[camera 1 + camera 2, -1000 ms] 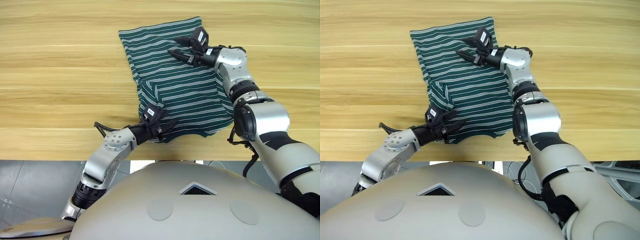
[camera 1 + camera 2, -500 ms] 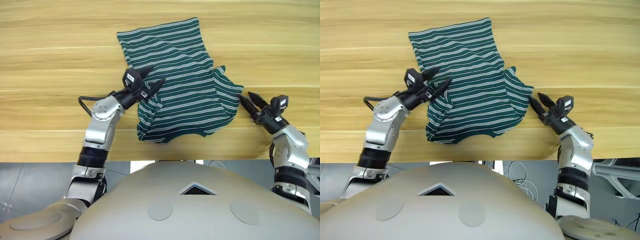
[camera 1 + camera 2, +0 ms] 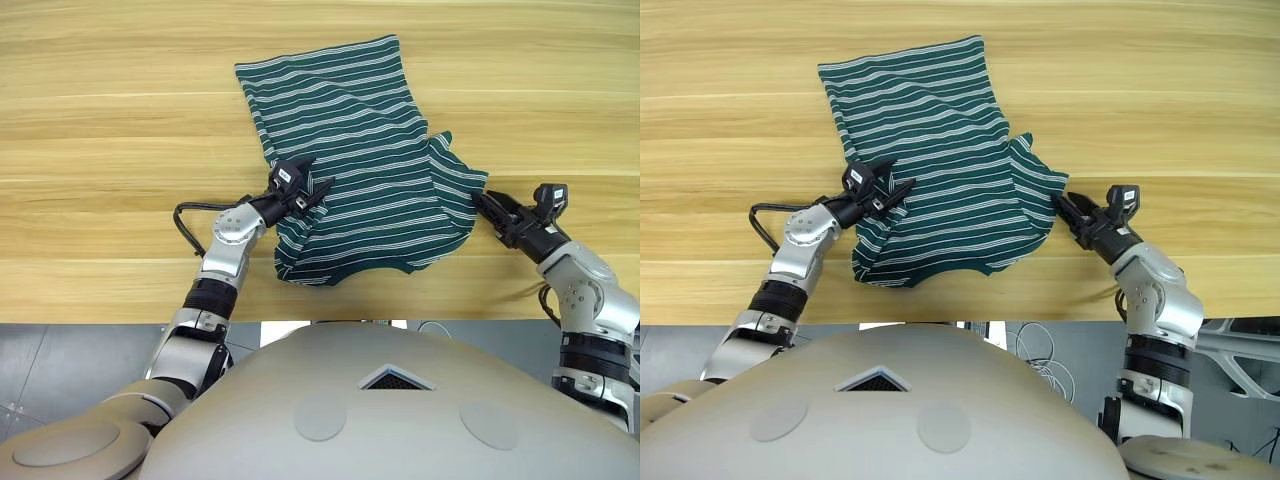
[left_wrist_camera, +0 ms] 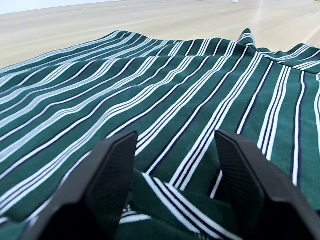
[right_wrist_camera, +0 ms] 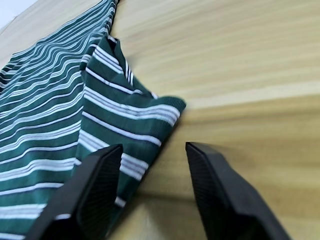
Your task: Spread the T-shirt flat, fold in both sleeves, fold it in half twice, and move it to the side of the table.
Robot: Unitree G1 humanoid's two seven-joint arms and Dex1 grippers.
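Observation:
The dark green T-shirt (image 3: 350,130) with white stripes lies crumpled on the wooden table (image 3: 100,150), its left side folded in on itself and its near edge flat. My left gripper (image 3: 318,188) rests on that folded left edge, open, with a ridge of striped fabric (image 4: 175,85) between its fingers (image 4: 107,185). At the right, my right gripper (image 3: 483,207) is low over the table, open, its tips just short of the right sleeve (image 3: 455,180). In the right wrist view the sleeve's hem (image 5: 130,107) lies just ahead of the fingers (image 5: 225,200).
Bare wood stretches left and right of the shirt and beyond its far edge. The table's front edge (image 3: 100,322) runs close under both arms, with grey floor (image 3: 60,370) below it.
A second ago my right arm was stretched over the shirt's far part and my left was at the near edge. Since then the right has swung out to the sleeve, the left to the folded left edge.

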